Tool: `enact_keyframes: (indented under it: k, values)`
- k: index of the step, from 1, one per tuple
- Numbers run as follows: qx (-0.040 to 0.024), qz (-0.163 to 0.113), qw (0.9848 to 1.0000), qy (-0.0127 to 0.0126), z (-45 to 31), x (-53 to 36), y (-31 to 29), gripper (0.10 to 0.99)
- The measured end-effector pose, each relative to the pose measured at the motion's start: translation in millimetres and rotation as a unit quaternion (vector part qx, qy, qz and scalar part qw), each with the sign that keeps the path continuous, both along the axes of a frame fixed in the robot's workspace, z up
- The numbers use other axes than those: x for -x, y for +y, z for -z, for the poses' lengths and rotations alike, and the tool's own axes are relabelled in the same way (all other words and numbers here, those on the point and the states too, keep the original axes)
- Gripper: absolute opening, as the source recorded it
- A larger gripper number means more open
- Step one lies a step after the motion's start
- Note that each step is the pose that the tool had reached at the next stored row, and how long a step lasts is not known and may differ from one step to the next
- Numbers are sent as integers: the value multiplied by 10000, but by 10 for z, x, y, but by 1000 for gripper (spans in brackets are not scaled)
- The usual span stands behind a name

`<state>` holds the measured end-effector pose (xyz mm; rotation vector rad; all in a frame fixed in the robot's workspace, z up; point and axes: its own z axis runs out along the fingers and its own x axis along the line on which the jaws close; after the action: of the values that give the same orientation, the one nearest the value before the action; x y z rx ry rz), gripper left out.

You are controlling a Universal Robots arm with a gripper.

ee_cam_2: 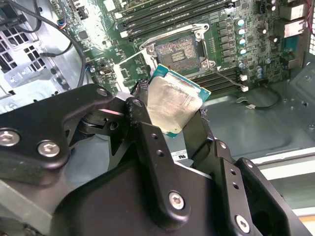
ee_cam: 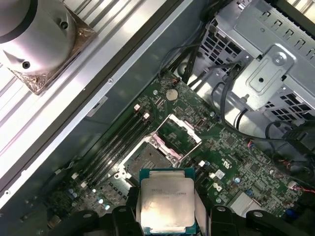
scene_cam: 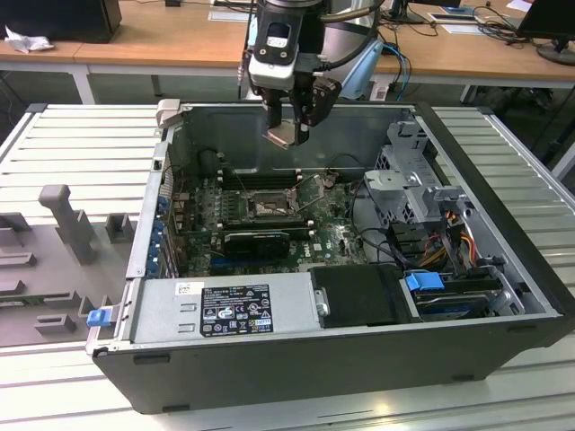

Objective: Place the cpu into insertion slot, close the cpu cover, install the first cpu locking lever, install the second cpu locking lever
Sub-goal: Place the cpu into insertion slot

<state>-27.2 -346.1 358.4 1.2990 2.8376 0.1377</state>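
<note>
second wrist view puts the black jaws nearest, clamped on two opposite edges of the cpu [ee_cam_2: 176, 104], whose silver top faces the camera. the chip hangs tilted in the air above the green board [ee_cam_2: 246, 59], apart from it. beyond the chip lies the slot [ee_cam_2: 179, 50], bare, with a metal rim around it. in the first wrist view the cover [ee_cam: 179, 133] stands open just beside the slot. in the exterior view the jaws hover over the open case [scene_cam: 359, 359], which rests on a ribbed desk [scene_cam: 521, 171].
</note>
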Motion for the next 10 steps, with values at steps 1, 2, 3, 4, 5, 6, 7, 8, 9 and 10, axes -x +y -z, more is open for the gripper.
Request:
enact_keyframes:
  k: [1, 2, 3, 4, 5, 6, 7, 8, 9, 10]
  values:
    - [0, 31, 10000, 0, 0, 0, 0, 525]
    - [0, 53, 10000, 0, 0, 0, 0, 525]
    - [0, 76, 10000, 0, 0, 0, 0, 525]
    - [0, 99, 10000, 0, 0, 0, 0, 525]
    - [0, 128, 9999, 0, 0, 0, 0, 525]
    - [0, 151, 9999, 0, 0, 0, 0, 525]
    - [0, 183, 9998, 0, 0, 0, 0, 525]
    - [0, 207, 9998, 0, 0, 0, 0, 525]
    - [0, 228, 9997, 0, 0, 0, 0, 525]
    - [0, 257, 9997, 0, 0, 0, 0, 525]
